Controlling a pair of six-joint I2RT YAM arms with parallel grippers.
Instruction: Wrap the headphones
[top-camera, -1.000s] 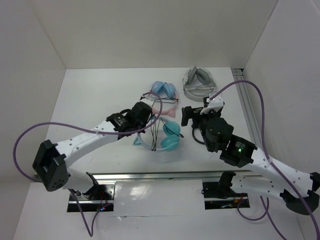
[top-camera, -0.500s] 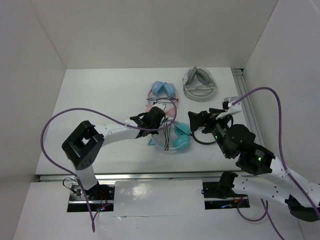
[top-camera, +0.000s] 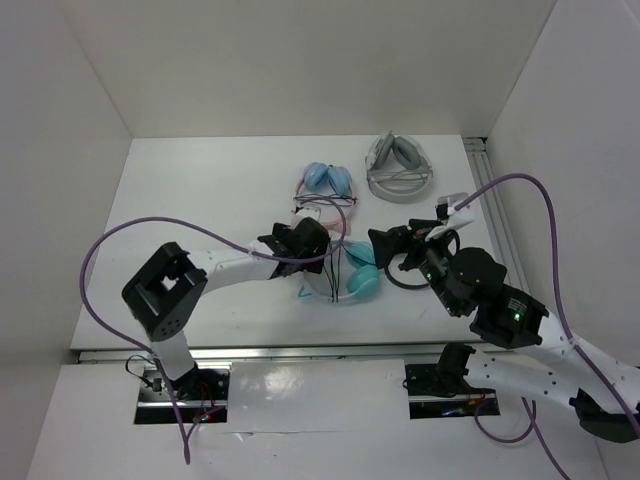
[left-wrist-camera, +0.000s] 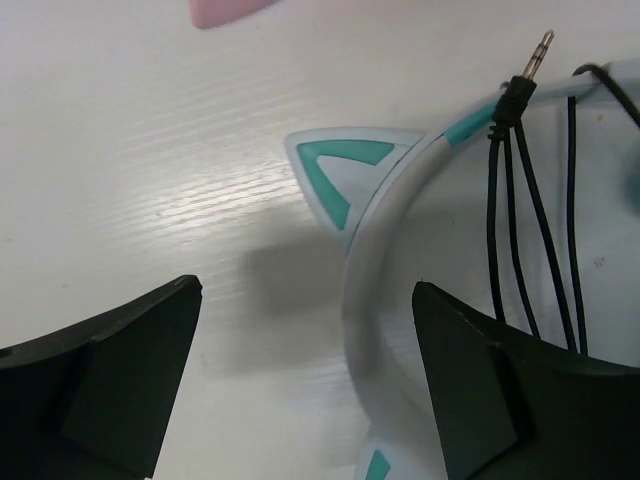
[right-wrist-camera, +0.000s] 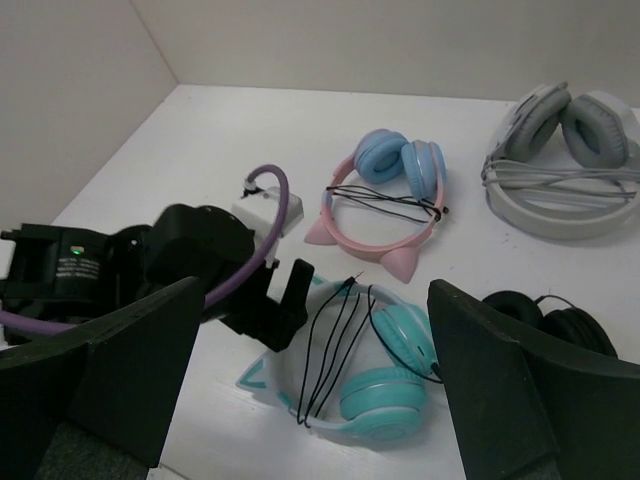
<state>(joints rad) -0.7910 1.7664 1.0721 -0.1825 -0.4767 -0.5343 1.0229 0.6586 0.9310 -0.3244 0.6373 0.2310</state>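
The teal headphones (top-camera: 352, 277) lie on the white table, ear cups folded inward (right-wrist-camera: 385, 400). Their thin black cable (right-wrist-camera: 335, 350) runs in several strands across the headband loop, and its jack (left-wrist-camera: 540, 45) sticks out past the band. My left gripper (top-camera: 303, 240) hovers open over the white-teal headband (left-wrist-camera: 375, 280), beside a cat ear (left-wrist-camera: 340, 170), with nothing between its fingers (left-wrist-camera: 110, 380). My right gripper (top-camera: 386, 243) stands open just right of the headphones, looking down on them (right-wrist-camera: 316, 288), holding nothing.
Pink-banded cat-ear headphones with blue cups (top-camera: 327, 188) lie just behind the teal pair. Grey-white headphones (top-camera: 398, 165) sit at the back right. Small black headphones (right-wrist-camera: 545, 320) lie under my right arm. White walls close in the table on three sides.
My left gripper has opened and let go at the headband. Over the second both arms shifted and the teal headphones slid a little to the right.
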